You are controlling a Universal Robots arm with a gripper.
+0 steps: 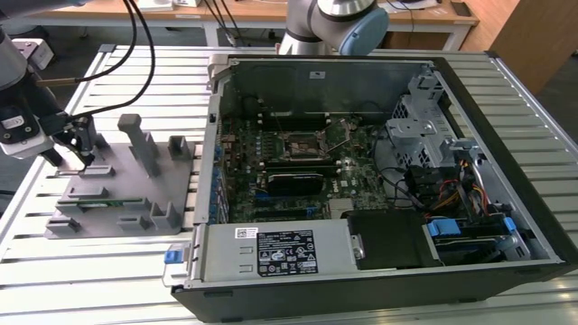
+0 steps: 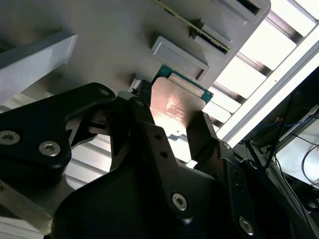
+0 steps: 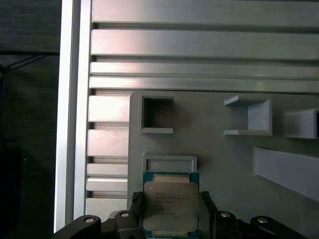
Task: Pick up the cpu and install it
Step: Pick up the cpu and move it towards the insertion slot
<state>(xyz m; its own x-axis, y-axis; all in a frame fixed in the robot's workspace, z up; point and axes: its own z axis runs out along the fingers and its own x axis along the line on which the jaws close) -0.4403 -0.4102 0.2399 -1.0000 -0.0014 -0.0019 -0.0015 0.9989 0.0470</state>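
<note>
The cpu (image 3: 169,204), a small square chip with a pale metal top on a green edge, sits between my two dark fingers in both wrist views (image 2: 175,107). My gripper (image 3: 170,198) (image 2: 174,115) looks shut on it, one finger against each side. In the exterior view my gripper (image 1: 72,154) hangs just over the far left corner of the grey plastic holder (image 1: 126,196). The dark motherboard socket (image 1: 302,143) with its metal frame lies inside the open computer case (image 1: 505,128), well to the exterior view's right of my gripper.
The holder carries upright grey posts (image 1: 135,139) and a thin green memory stick (image 1: 99,201) near its front. It rests on a slatted aluminium table (image 1: 108,271). The case's side wall (image 1: 215,135) stands between holder and motherboard. Cables and drive bays (image 1: 451,183) fill its right side.
</note>
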